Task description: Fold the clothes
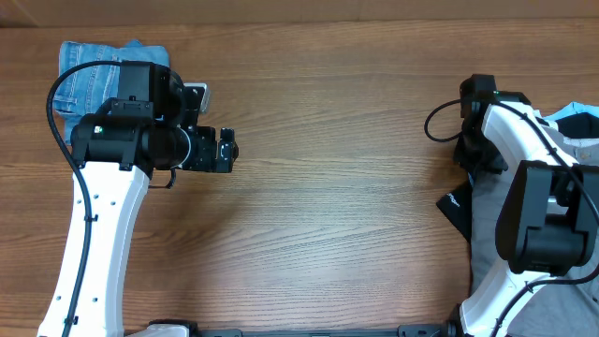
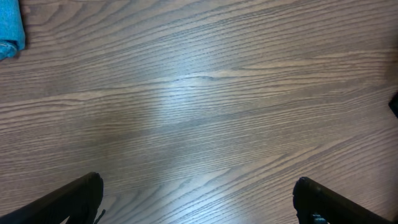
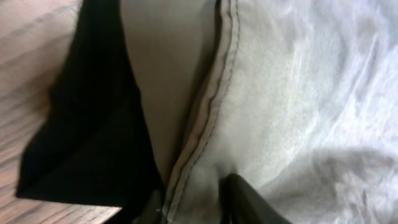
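shorts (image 3: 298,93): grey-olive | cloth (image 3: 87,137): black | denim garment (image 1: 89,70): light blue | table (image 1: 337,187): brown woodgrain

Overhead downward, wrists close (table (image 1: 356,206) shared)

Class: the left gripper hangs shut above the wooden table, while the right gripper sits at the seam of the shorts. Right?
No: the left gripper is open, fingers wide apart, as the left wrist view shows. It hangs above the wooden table, and the right gripper sits at the seam of the shorts.
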